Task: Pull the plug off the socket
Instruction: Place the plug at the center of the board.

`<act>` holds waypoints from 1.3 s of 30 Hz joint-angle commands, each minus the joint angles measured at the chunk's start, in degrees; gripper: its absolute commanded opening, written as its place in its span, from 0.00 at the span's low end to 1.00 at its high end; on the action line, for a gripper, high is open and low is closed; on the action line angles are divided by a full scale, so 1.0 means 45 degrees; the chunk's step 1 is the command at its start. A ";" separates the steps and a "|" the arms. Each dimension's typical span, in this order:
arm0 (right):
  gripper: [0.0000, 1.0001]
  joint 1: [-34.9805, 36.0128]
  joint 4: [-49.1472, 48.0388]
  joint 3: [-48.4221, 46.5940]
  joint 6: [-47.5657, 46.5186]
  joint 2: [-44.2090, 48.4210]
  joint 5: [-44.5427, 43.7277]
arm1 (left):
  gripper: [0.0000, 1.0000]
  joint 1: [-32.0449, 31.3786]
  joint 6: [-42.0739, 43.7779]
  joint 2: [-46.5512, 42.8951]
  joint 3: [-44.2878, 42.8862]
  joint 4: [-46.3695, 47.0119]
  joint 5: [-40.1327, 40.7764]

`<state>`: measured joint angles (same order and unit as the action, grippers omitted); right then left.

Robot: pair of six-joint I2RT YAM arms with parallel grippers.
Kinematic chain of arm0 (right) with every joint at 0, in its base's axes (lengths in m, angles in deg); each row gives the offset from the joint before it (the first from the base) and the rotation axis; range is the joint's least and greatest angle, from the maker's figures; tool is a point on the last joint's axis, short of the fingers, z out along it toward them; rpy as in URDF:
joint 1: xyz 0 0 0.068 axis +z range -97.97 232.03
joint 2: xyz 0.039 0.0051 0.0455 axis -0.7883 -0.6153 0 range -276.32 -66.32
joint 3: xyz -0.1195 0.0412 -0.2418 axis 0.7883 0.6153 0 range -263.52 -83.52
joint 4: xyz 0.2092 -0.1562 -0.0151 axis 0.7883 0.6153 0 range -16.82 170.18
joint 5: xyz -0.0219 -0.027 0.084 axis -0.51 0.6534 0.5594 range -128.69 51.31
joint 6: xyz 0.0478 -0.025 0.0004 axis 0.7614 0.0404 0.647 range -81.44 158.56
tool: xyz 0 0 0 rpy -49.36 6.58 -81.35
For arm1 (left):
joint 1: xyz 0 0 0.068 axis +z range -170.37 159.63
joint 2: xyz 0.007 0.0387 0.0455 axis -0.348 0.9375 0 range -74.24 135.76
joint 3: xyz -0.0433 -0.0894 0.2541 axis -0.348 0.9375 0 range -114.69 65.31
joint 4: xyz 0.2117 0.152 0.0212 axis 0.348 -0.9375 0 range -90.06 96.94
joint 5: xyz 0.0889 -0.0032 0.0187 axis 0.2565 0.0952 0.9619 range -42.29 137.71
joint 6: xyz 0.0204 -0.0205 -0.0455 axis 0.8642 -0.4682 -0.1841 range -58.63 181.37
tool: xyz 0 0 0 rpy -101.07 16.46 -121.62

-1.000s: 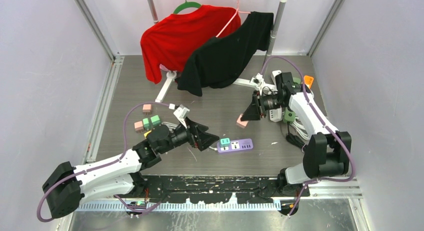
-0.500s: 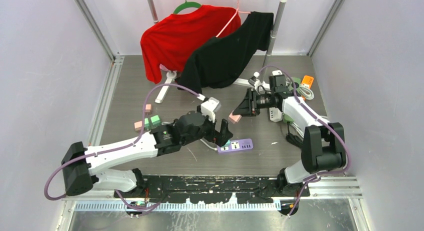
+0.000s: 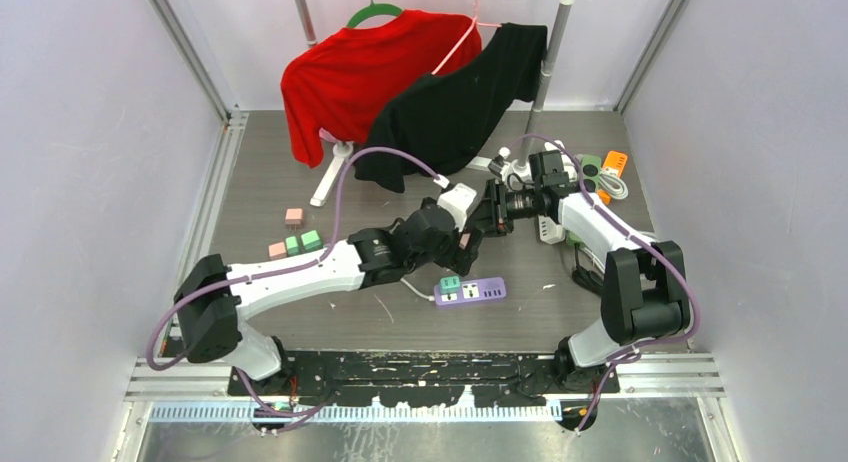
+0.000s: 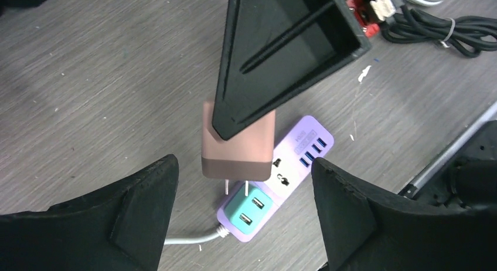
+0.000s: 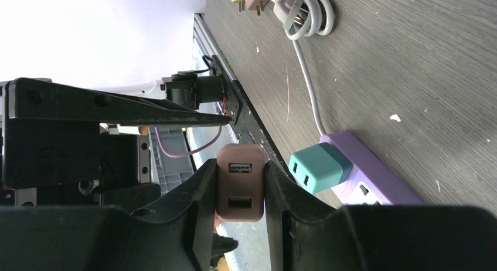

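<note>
My right gripper is shut on a pink plug, holding it in the air with its two prongs bare. Below it on the table lies the purple socket strip with a teal plug seated at its cable end. In the left wrist view the pink plug hangs just above the teal plug and the strip. My left gripper is open, its fingers wide on either side of the pink plug without touching it. From the top view the left wrist partly hides the pink plug.
A rack at the back carries a red shirt and a black shirt. Small pink and green plugs lie at the left. Orange and green adapters, a white cable coil and a black cable lie at the right.
My left arm swung from beside the socket strip up and right to the right gripper, and its jaws narrowed a little. The right gripper moved slightly left with the pink plug.
</note>
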<state>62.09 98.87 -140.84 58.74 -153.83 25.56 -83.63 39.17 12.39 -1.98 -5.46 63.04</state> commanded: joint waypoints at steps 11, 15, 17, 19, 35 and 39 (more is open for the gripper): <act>0.01 0.0038 -0.0055 -0.0544 -0.0005 0.0206 0.0655 | 0.65 0.0035 -0.0224 0.1095 -0.1431 -0.0392 0.1228; 0.01 0.0043 0.0015 -0.0559 -0.0090 0.0210 0.0655 | 0.52 0.0020 -0.0224 0.1226 -0.1510 -0.0355 0.1171; 0.01 0.0038 0.0030 -0.0569 -0.0126 0.0226 0.0643 | 0.31 0.0033 -0.0205 0.1215 -0.1531 -0.0367 0.1178; 0.01 0.0049 0.0043 -0.0563 -0.0176 0.0239 0.0635 | 0.18 0.0024 -0.0190 0.1156 -0.1504 -0.0398 0.1201; 0.70 0.0047 0.0887 -0.0744 -0.1883 0.0578 0.0664 | 0.00 0.0055 -0.0122 -0.0399 0.0941 0.0396 0.1405; 0.70 0.0048 0.0926 -0.0757 -0.1947 0.0549 0.0616 | 0.00 0.0098 -0.0378 -0.1259 0.2186 0.0768 0.1772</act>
<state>62.09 102.41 -141.63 51.68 -153.35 27.00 -83.63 38.25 12.43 4.64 -6.84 67.80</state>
